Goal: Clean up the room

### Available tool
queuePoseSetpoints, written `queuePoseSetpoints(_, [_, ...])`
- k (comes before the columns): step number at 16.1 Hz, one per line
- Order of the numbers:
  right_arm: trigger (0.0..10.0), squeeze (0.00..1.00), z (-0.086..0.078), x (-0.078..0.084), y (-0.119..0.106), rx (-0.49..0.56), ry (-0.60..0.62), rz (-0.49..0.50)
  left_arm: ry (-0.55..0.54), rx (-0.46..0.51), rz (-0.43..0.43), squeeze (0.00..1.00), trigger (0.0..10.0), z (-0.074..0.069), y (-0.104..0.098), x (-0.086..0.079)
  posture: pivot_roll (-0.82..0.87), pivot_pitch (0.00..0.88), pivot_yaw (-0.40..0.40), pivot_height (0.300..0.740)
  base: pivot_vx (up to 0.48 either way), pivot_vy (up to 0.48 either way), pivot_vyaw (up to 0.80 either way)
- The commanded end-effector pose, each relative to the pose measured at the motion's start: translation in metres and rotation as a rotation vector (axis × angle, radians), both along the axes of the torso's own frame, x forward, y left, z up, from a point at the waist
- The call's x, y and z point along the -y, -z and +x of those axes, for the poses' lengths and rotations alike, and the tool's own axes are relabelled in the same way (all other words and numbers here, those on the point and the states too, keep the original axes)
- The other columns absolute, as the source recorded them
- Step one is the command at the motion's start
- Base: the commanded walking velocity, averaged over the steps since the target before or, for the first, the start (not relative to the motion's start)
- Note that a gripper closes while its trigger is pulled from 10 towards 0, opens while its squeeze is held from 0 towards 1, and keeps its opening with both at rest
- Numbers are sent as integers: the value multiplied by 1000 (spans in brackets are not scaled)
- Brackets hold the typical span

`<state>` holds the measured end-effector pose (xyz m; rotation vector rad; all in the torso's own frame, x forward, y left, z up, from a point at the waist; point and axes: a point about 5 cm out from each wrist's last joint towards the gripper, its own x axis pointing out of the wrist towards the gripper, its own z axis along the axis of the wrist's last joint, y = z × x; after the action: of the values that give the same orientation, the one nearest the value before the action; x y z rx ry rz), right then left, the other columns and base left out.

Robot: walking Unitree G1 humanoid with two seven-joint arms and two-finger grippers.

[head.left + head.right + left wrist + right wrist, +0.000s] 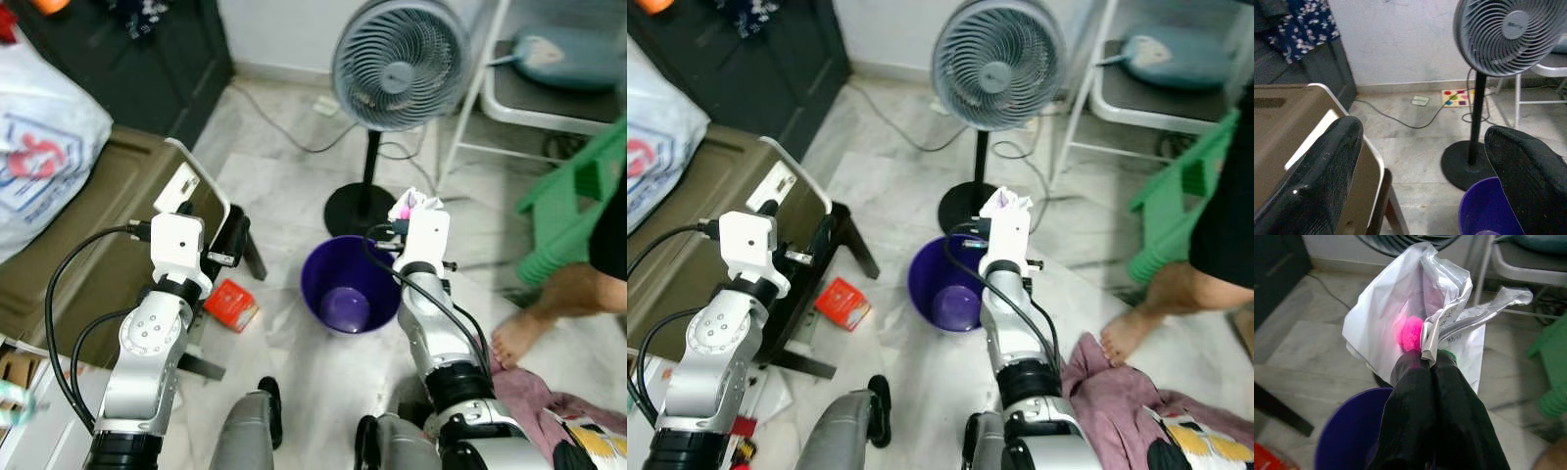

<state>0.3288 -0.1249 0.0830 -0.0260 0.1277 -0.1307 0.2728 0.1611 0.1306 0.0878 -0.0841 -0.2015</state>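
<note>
Disposal seems the step: right gripper clamps a wrapper above the bin, needing release; left gripper gapes empty.

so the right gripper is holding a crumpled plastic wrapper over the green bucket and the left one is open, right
Not quite: the bucket is purple, not green, as the left eye view shows. The rest holds: the right gripper is shut on the crumpled plastic wrapper above the bucket, and the left gripper is open.
</note>
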Motion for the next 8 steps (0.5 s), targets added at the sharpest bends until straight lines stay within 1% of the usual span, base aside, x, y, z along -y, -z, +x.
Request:
queuePoseSetpoints(1, [10000,0,0,-2,-2,14,-6,0,9,-12,-3,0,10000,0,2,1,103,222,74,740,0,0,719])
queuePoseSetpoints(3, [10000,0,0,-4,-2,19,-17,-5,5,-9,-9,0,10000,3,1,2,95,205,59,740,0,0,788])
queuePoseSetpoints(5, [10000,0,2,-7,-5,26,-26,-7,-3,-6,-16,0,10000,3,1,3,92,199,49,740,0,0,788])
queuePoseSetpoints(8, [10000,0,7,-3,-6,22,1,-23,-16,-5,-23,0,10000,1,2,2,100,191,41,740,0,0,0])
